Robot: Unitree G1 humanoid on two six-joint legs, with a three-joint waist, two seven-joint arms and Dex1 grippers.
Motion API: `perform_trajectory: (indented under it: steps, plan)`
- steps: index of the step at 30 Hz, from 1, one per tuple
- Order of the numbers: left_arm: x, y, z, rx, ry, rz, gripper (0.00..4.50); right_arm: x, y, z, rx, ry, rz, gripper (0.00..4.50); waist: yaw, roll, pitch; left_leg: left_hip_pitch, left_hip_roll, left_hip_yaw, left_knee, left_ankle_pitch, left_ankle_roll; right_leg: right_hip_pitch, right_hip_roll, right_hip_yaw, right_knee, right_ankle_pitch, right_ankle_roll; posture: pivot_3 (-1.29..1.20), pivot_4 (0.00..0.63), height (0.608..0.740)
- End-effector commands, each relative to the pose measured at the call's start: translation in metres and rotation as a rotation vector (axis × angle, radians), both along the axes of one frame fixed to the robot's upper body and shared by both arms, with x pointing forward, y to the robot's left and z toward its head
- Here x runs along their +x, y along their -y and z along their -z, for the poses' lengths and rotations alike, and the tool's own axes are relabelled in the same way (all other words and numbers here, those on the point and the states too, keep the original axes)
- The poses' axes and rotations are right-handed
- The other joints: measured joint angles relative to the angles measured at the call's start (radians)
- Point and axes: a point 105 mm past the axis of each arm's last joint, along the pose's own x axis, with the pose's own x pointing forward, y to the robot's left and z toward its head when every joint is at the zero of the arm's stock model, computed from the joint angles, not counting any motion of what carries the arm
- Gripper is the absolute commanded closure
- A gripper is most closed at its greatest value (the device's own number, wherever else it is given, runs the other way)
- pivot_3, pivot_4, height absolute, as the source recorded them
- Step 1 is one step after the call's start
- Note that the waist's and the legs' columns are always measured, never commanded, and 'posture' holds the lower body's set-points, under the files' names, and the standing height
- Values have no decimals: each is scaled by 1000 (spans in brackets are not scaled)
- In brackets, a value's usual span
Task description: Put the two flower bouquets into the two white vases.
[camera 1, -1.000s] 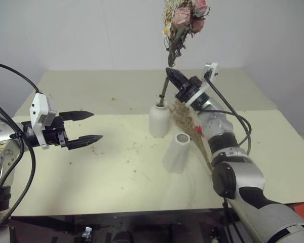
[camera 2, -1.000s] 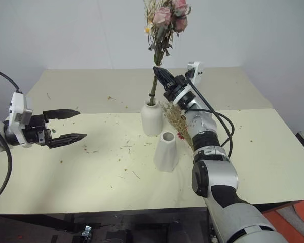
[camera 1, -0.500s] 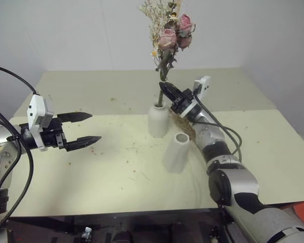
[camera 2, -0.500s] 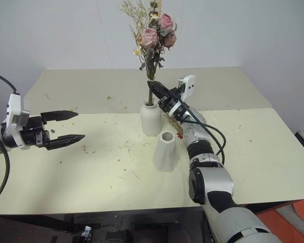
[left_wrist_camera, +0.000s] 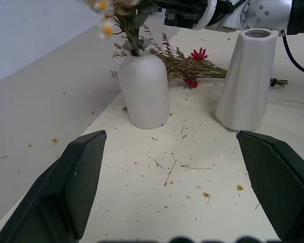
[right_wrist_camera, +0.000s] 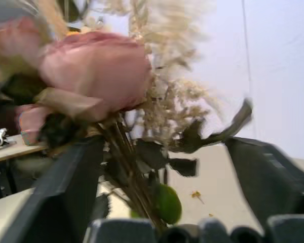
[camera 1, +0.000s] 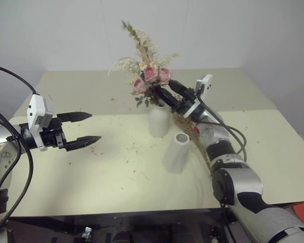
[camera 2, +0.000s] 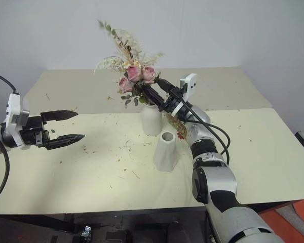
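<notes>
The pink rose bouquet (camera 1: 151, 77) stands with its stems in the bottle-shaped white vase (camera 1: 159, 121) and leans toward the left. My right gripper (camera 1: 165, 89) is open just above the vase mouth, its fingers either side of the stems below the blooms. In the right wrist view the roses (right_wrist_camera: 93, 68) sit between the wide-apart fingers (right_wrist_camera: 66, 192). The tapered white vase (camera 1: 176, 152) stands upright in front. The dried tan bouquet with a red daisy (left_wrist_camera: 195, 54) lies flat on the table behind it, under my right arm. My left gripper (camera 1: 95, 126) hovers open at the left, holding nothing.
The cream table (camera 1: 106, 172) is strewn with small dried bits and twigs. A second tabletop (camera 1: 91, 88) joins behind it, with a white wall beyond. Black cables run along both arms.
The rose bouquet has dropped down into the bottle-shaped vase and tipped left. My right gripper has gone from shut on the stems to open. The left arm has stayed still.
</notes>
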Motion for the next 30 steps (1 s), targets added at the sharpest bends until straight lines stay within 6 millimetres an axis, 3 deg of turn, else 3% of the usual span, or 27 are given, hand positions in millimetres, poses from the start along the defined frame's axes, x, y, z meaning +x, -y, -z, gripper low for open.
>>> perform_trajectory:
  steps: [1,9,17,20,24,30]
  plan:
    - [-3,1,-11,6,59,7,0,1,6,-12,-3,29,21,29,0,0,0,0,0,0,0,0,0,0,0,0,0,0,0,0,150,740]
    - [-4,1,-14,15,60,11,0,-1,28,-13,-80,65,64,29,1,0,0,0,0,0,0,0,0,0,0,0,0,0,0,0,150,740]
    - [-13,19,-15,30,45,104,0,-9,77,-14,-211,76,174,29,4,0,0,-1,0,0,0,0,0,0,0,0,-1,0,0,0,150,740]
    - [-15,24,-14,32,38,130,0,-19,99,-13,-295,62,203,29,7,0,0,-1,0,0,0,0,0,0,-1,0,-1,0,0,0,150,740]
    - [-14,26,-12,37,25,137,0,-26,113,-8,-414,8,253,29,2,0,0,0,0,1,0,0,0,0,0,0,-1,-1,1,0,150,740]
    - [-18,28,-5,100,-4,178,0,-59,130,19,-670,-218,246,29,9,0,0,-1,0,1,0,0,0,0,-1,0,-1,-3,3,0,150,740]
